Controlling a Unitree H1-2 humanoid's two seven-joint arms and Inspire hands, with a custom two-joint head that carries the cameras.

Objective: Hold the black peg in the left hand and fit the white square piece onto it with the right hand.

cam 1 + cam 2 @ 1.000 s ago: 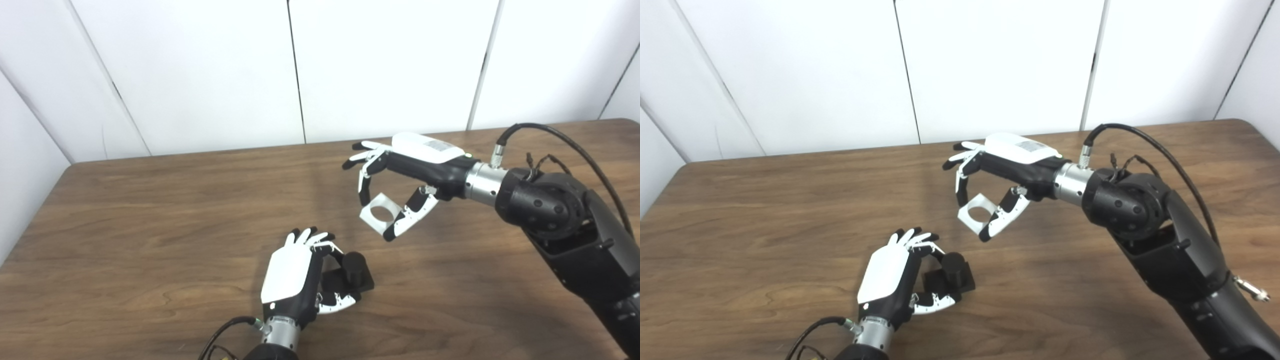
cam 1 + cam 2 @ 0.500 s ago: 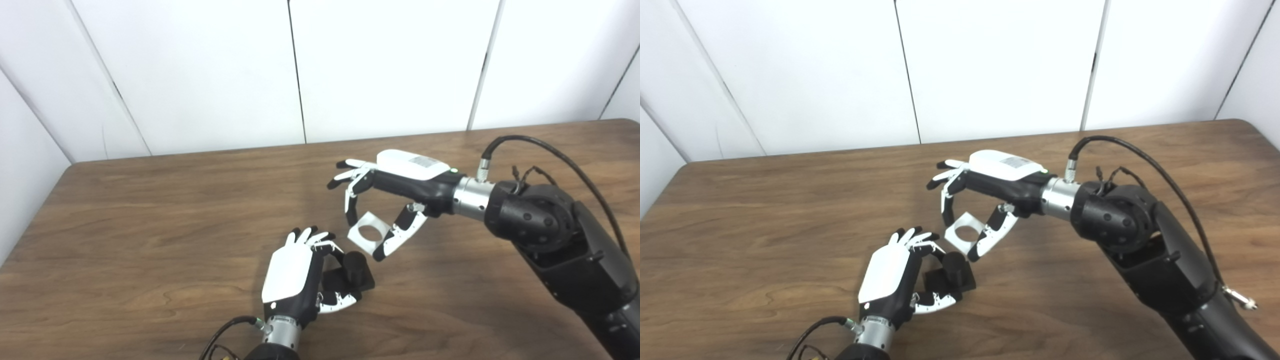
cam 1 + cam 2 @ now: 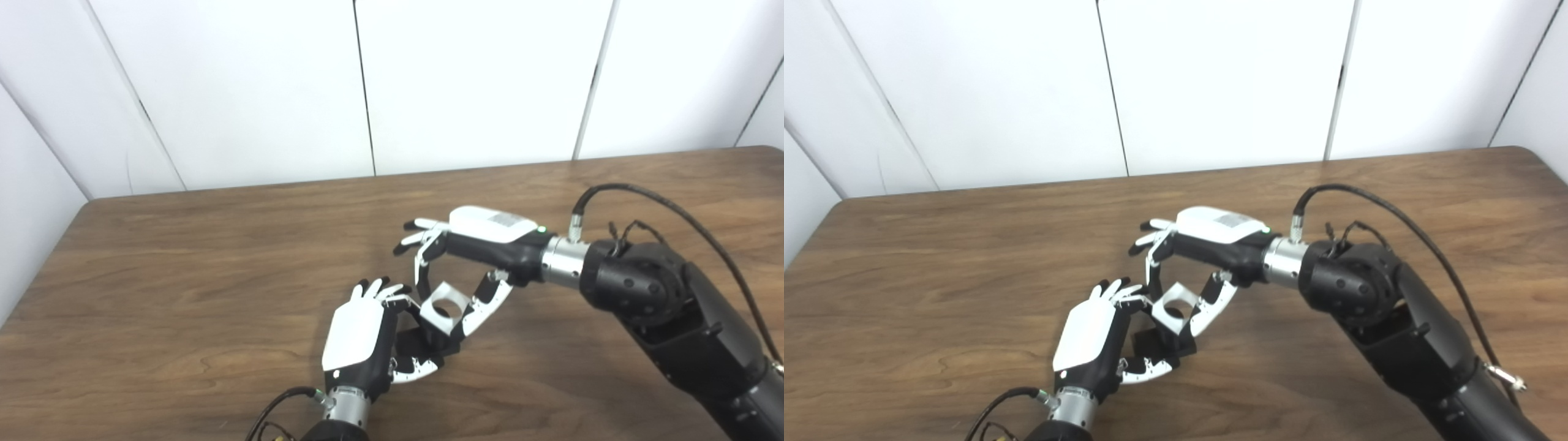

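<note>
White wall panels back your wooden table. Left eye view: your left hand grips the black peg on the tabletop. Right eye view: your right hand pinches the white square piece directly over that peg, its hole facing up.

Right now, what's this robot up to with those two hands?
It's putting two parts together on the table. The left robot hand steadies a black peg on its square base. The right robot hand pinches a white piece with a round hole and holds it tilted just over the peg. Whether the peg has entered the hole can't be told; the piece is not seated flat.
</note>
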